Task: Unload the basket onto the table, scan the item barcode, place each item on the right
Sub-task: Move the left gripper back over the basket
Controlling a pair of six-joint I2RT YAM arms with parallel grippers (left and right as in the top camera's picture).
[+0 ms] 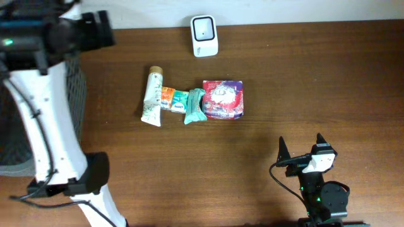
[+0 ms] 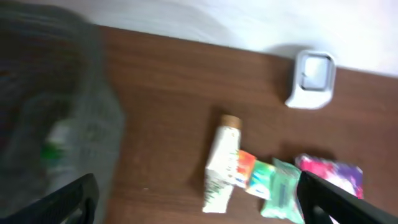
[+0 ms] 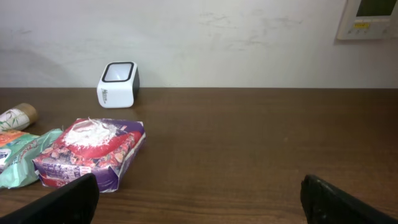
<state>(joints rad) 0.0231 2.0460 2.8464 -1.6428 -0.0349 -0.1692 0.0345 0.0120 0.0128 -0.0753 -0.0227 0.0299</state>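
Overhead looks straight down; both wrist views face the wall [image 3: 186, 37], sharing the scanner [image 1: 204, 36].

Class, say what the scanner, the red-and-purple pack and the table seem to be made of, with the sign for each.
Scanner: likely smooth white plastic, dark glossy window.
Red-and-purple pack: probably thin printed film, creased and shiny.
Table: wood or wood-look laminate, brown grain visible.

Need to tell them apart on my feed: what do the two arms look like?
Left arm: white links, black joints, thin black cable, green light. Right arm: black, green lamp, looped black cable; the right gripper has a white body and black pointed fingers.
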